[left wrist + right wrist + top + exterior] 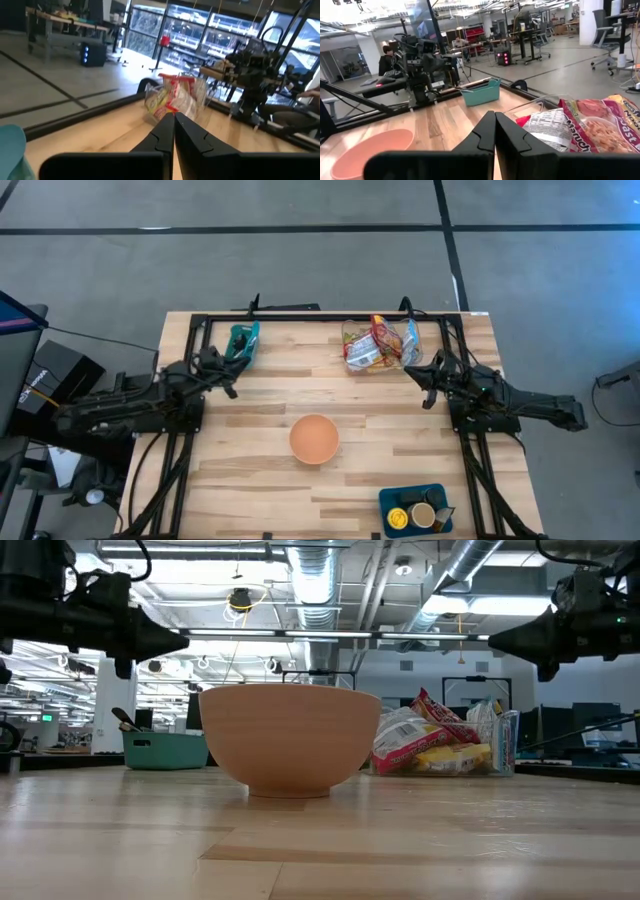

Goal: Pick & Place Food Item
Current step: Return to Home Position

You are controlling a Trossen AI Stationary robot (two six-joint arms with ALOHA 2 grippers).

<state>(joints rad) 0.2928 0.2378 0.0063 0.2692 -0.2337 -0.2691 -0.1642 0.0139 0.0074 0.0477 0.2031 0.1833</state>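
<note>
Wooden bench (pixel 250 440) looks sorted. Your left fingers (pixel 173 124) and right fingers (pixel 495 124) are shut tight and empty, likely because the job is done. Snack packs (pixel 372 348) sit in the clear bin (pixel 505 745) just ahead of your right fingers; the blue bin (pixel 412 490) waits well behind them.

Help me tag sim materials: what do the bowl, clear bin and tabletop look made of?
Bowl: matte peach, likely plastic or ceramic; no glare. Clear bin: transparent plastic, since packets show through its wall. Tabletop: light wood, visible grain and joined strips, satin finish.
</note>
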